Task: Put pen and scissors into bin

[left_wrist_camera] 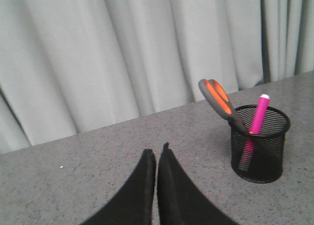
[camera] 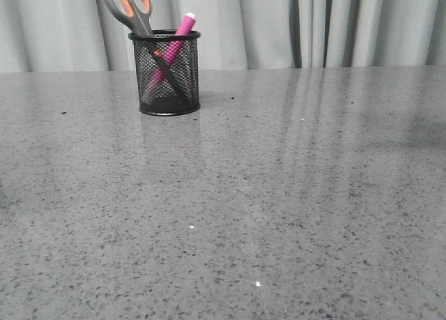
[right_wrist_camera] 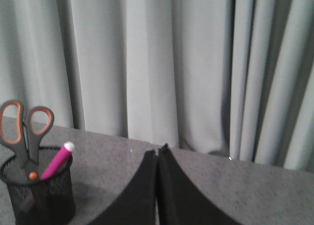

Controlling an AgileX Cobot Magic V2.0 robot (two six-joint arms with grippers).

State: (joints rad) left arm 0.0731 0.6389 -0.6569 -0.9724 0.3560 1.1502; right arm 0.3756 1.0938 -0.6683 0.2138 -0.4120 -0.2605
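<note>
The black wire-mesh bin (camera: 166,90) stands on the grey table left of centre in the front view. The magenta pen (camera: 182,28) and the scissors (camera: 129,6) stand inside it, their tops above the rim. The bin (left_wrist_camera: 274,166), pen (left_wrist_camera: 259,114) and scissors (left_wrist_camera: 216,97) also show in the left wrist view. They show in the right wrist view too: bin (right_wrist_camera: 54,200), pen (right_wrist_camera: 58,162), scissors (right_wrist_camera: 24,132). My left gripper (left_wrist_camera: 157,151) is shut and empty. My right gripper (right_wrist_camera: 157,150) is shut and empty. Neither gripper shows in the front view.
The grey speckled table (camera: 279,194) runs to a grey pleated curtain (camera: 313,27) along its far edge. Small white specks (camera: 258,284) lie on the near part of the table.
</note>
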